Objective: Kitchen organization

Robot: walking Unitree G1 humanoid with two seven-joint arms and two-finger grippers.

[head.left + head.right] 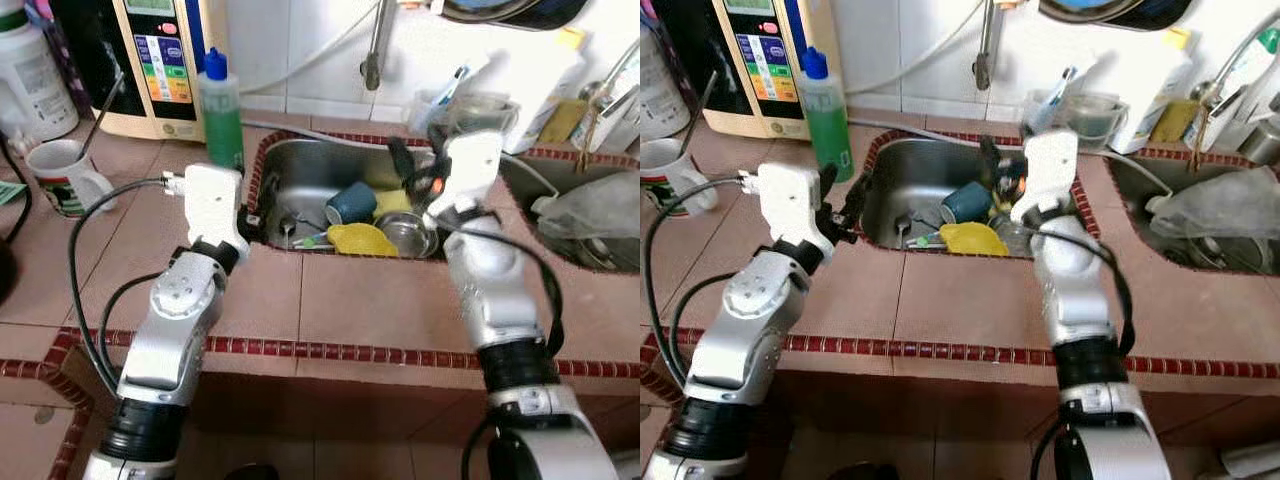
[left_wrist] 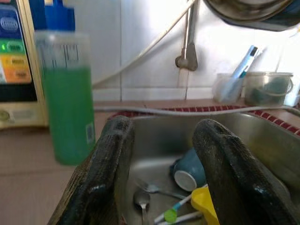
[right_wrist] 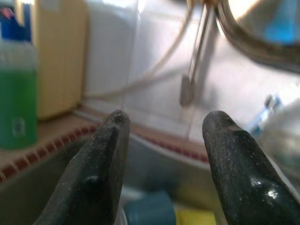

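Note:
A steel sink [image 1: 300, 165] set in the tiled counter holds a blue cup [image 1: 351, 203] on its side, a yellow scoop-like item [image 1: 361, 239], a small steel bowl [image 1: 408, 234] and spoons [image 1: 288, 228]. My left gripper [image 1: 250, 218] hovers at the sink's left rim, open, with nothing between its fingers [image 2: 108, 178]. Over the right part of the sink my right gripper [image 1: 412, 160] is raised, open and empty, its fingers [image 3: 101, 164] pointing toward the tap [image 1: 374, 45]. The blue cup [image 2: 190, 171] and spoons [image 2: 143, 199] lie just beyond the left fingertips.
A green soap bottle [image 1: 221, 110] stands at the sink's back-left corner, by a microwave oven [image 1: 160, 60]. A mug with a spoon [image 1: 62, 175] sits far left. A toothbrush holder [image 1: 440, 100] and clear tub stand behind the sink. A second basin [image 1: 590, 215] at right holds a plastic bag.

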